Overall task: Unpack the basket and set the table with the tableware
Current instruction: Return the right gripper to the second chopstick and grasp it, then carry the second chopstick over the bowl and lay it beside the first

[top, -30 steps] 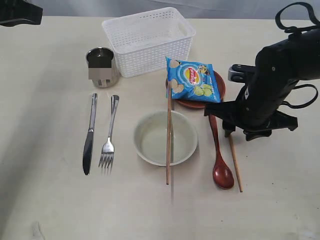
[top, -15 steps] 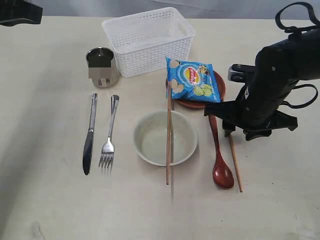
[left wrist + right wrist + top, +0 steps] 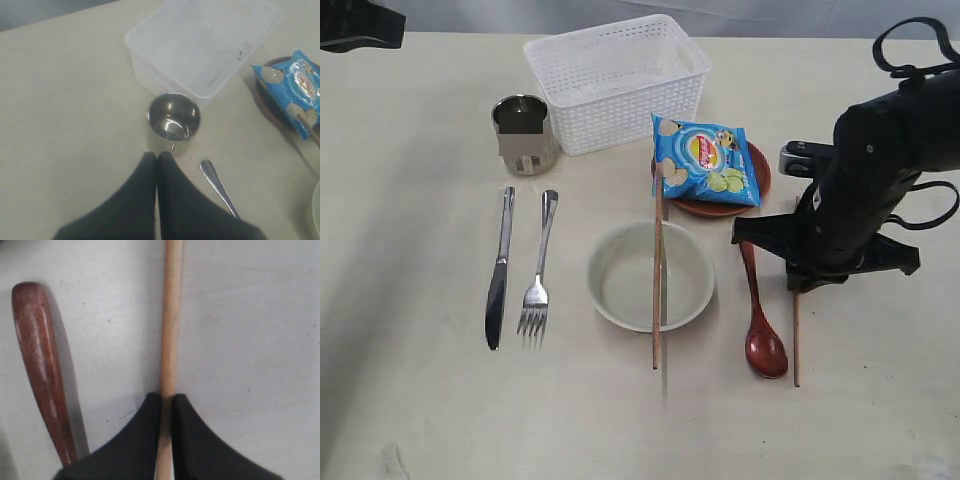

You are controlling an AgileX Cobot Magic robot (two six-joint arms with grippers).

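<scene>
My right gripper [image 3: 167,397] is shut on a wooden chopstick [image 3: 171,315] that lies on the table [image 3: 420,400] beside the reddish-brown spoon [image 3: 760,320]. In the exterior view the free end of that chopstick [image 3: 796,345] sticks out from under the right arm. The other chopstick [image 3: 657,270] lies across the cream bowl [image 3: 610,300]. Knife [image 3: 499,270] and fork [image 3: 538,265] lie side by side on the left below the steel cup [image 3: 524,133]. The white basket [image 3: 620,120] stands at the back. My left gripper [image 3: 157,155] is shut and empty, hovering near the cup [image 3: 174,116].
A blue snack bag [image 3: 708,160] lies on the brown plate [image 3: 761,170], between the basket and the right arm. The spoon's handle [image 3: 42,365] runs close alongside the gripped chopstick. A steel handle [image 3: 217,182] lies near the left gripper.
The right gripper has closed onto the chopstick. The chopstick, slanted before, now points straight toward the front edge, and the right arm has shifted slightly toward the front.
</scene>
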